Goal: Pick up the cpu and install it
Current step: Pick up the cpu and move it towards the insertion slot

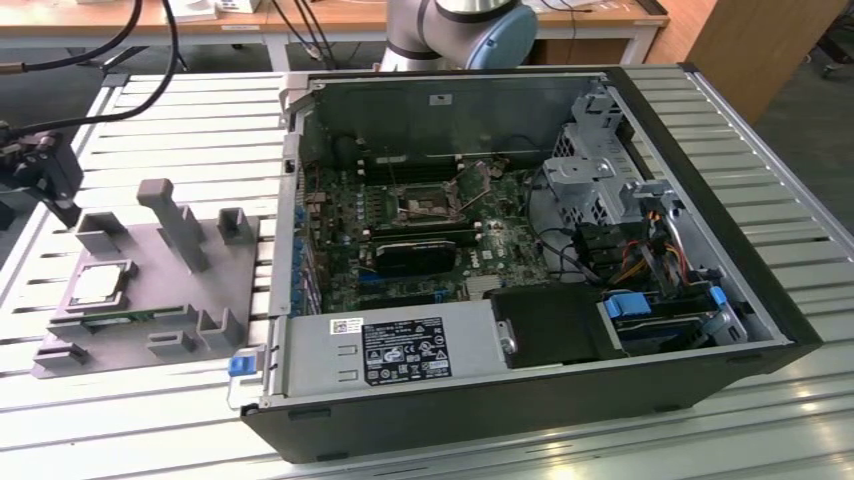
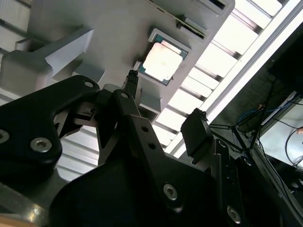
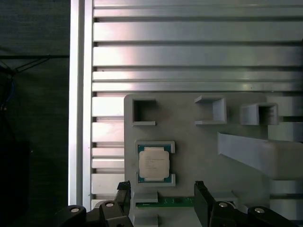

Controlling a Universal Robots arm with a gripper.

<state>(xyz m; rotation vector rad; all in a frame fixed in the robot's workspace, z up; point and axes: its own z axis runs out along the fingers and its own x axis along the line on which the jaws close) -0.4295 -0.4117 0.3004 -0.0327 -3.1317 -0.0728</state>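
cpu [image 3: 154, 163] sits flat in fixture [image 3: 199, 146] nest on the bench [image 3: 189, 52], gripper [image 3: 161, 190] just beside it with jaws wide and empty; risk is an off-centre pinch catching the nest lips and tilting or dropping the chip.

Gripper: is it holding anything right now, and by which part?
Nothing is held. The gripper is open, fingers apart, and the cpu lies in its grey fixture.
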